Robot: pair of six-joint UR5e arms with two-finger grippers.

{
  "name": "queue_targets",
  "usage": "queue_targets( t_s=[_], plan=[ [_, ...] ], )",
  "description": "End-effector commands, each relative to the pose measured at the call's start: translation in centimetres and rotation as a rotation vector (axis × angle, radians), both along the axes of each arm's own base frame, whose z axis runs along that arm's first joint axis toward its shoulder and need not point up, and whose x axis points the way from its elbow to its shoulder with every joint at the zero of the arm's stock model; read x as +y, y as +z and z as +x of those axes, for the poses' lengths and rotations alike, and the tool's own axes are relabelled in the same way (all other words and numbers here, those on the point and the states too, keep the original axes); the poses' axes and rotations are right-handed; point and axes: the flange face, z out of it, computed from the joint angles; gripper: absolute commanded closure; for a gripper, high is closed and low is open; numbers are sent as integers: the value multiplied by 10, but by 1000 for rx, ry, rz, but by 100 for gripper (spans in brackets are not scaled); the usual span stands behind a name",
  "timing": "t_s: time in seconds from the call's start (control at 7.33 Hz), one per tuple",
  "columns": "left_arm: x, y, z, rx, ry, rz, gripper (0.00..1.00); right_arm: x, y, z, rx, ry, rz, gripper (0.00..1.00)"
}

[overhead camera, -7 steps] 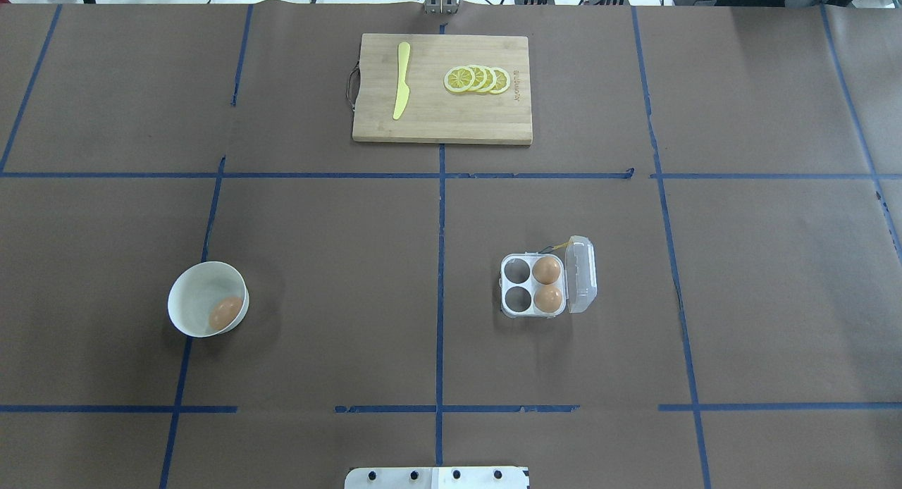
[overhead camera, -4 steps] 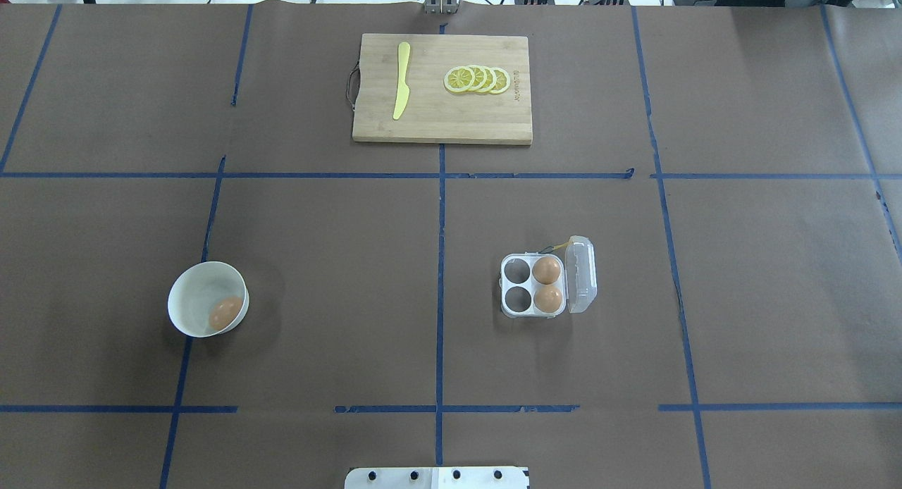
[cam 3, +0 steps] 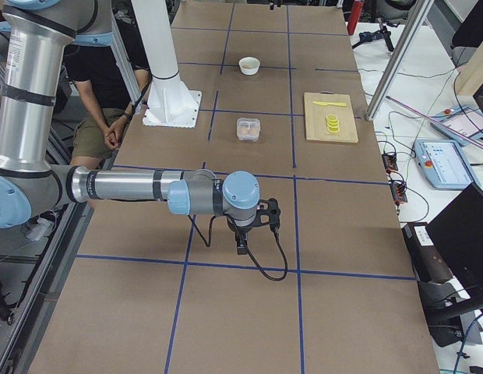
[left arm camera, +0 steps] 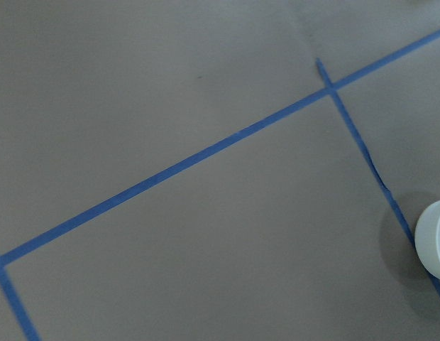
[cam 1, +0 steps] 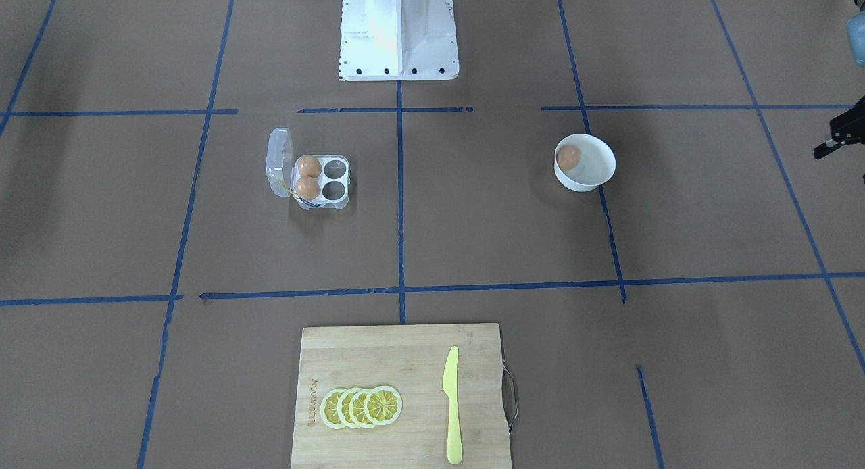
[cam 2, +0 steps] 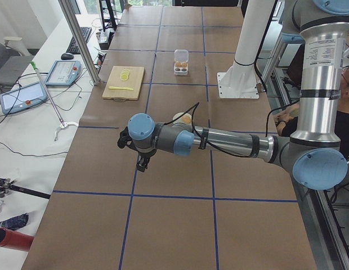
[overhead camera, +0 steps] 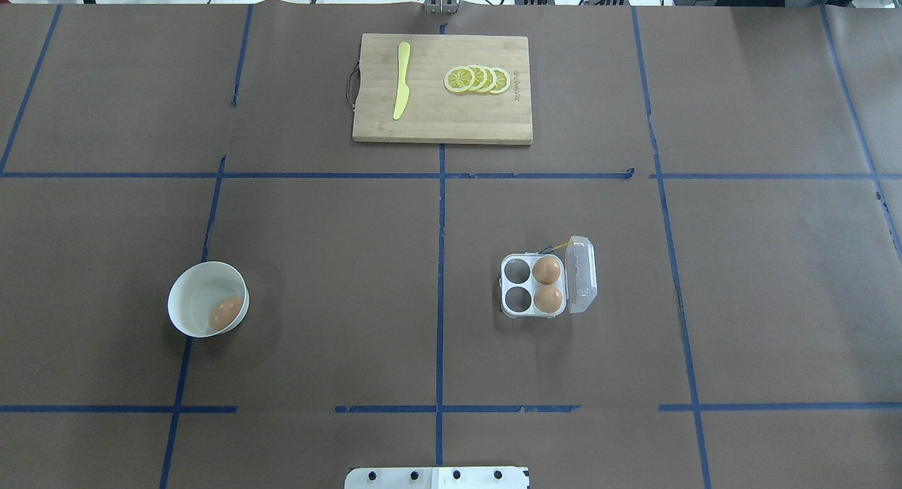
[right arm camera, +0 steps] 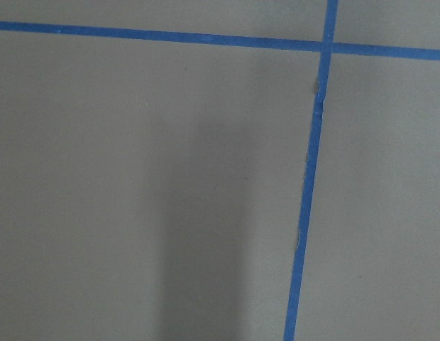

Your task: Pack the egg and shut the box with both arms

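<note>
The egg [overhead camera: 225, 312] lies in a round white bowl [overhead camera: 184, 285] at the table's left; it also shows in the front view [cam 1: 568, 157]. The clear box [overhead camera: 516, 285] sits right of centre. Its lid [overhead camera: 582, 274] stands open on the right side, with a yellow string [overhead camera: 557, 246] at the far corner. Two look-alike eggs [overhead camera: 546, 270] fill its right cells; the two left cells are empty. My left gripper [cam 2: 139, 163] hovers over bare table left of the bowl. My right gripper [cam 3: 241, 241] hovers far right of the box. Both are open.
A wooden cutting board [overhead camera: 442, 122] lies at the far middle with a yellow knife [overhead camera: 402, 80] and lemon slices [overhead camera: 478, 79]. The white pedestal base [cam 1: 397, 30] stands at the near middle edge. The bowl's rim [left arm camera: 434, 238] shows in the left wrist view.
</note>
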Motion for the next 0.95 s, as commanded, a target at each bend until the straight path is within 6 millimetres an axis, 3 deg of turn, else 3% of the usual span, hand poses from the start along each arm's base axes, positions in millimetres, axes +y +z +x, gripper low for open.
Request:
queue_targets(
  t_s=[0.0,0.14,0.27,0.41,0.55,0.82],
  plan=[
    [17,-43,72,42,84,49,0,1,-1,-2,-16,-4,0,0],
    [25,-54,111,28,124,67,1,2,-2,-3,-40,-7,-2,0],
    [35,-72,133,26,144,77,5,2,-4,-3,-40,-7,7,0],
    [47,-99,165,50,166,42,10,2,-1,-5,-40,-8,4,0],
    [47,-121,208,64,219,67,14,0,-5,-5,-43,-8,17,0],
    [44,-132,254,9,208,129,17,1,-3,-6,-43,-7,18,0]
  ],
)
